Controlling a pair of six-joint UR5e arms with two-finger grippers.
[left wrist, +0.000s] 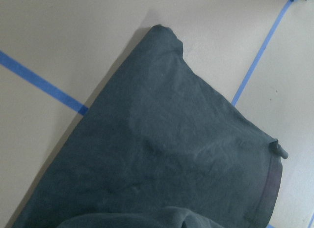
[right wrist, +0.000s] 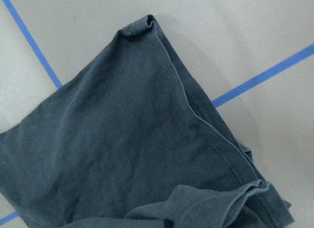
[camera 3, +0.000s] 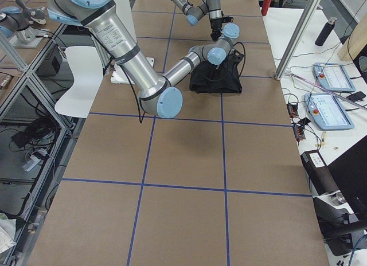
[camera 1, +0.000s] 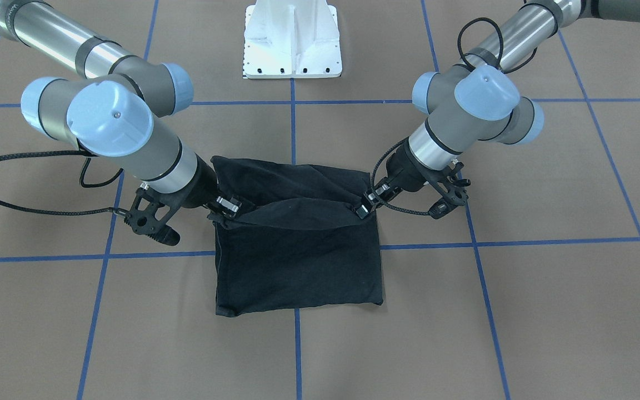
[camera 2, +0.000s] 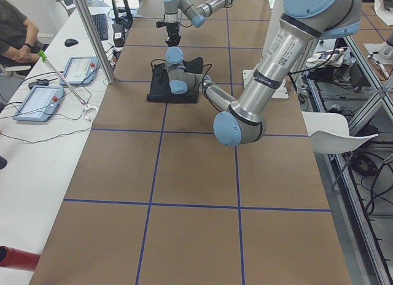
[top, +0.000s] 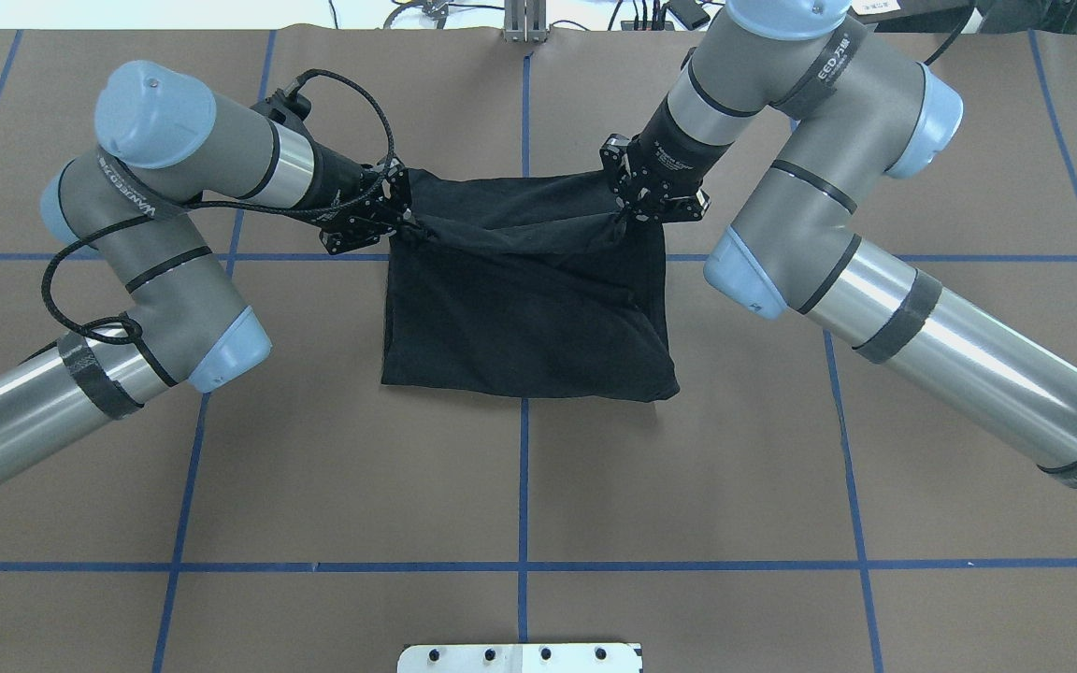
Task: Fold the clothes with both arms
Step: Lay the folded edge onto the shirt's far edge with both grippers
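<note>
In the front-facing view the black T-shirt [camera 1: 298, 266] lies in the middle of the brown table [camera 1: 520, 311], over a crossing of blue tape lines [camera 1: 520, 243], with the white base block [camera 1: 292, 39] beyond it. The right gripper [camera 1: 225, 210], on this view's left, and the left gripper [camera 1: 365, 206], on its right, each have their jaws clamped on a bunched corner of the shirt's top layer. That layer is held up off the rest, and the edge between the grippers sags. From overhead, the left arm [top: 155, 280] comes in from the left and the right arm [top: 875, 290] from the right. Both grippers pinch the cloth toward its far side, while the near part lies flat. In the two side views the shirt is a small dark shape far down the table, partly hidden by the nearer arm's wrist, and the jaws are too small to judge. A seated person [camera 2: 15, 36] shows at a white side bench [camera 2: 37, 150]. Each wrist camera looks down on wrinkled dark cloth lying on the table, with tape lines beside it.
</note>
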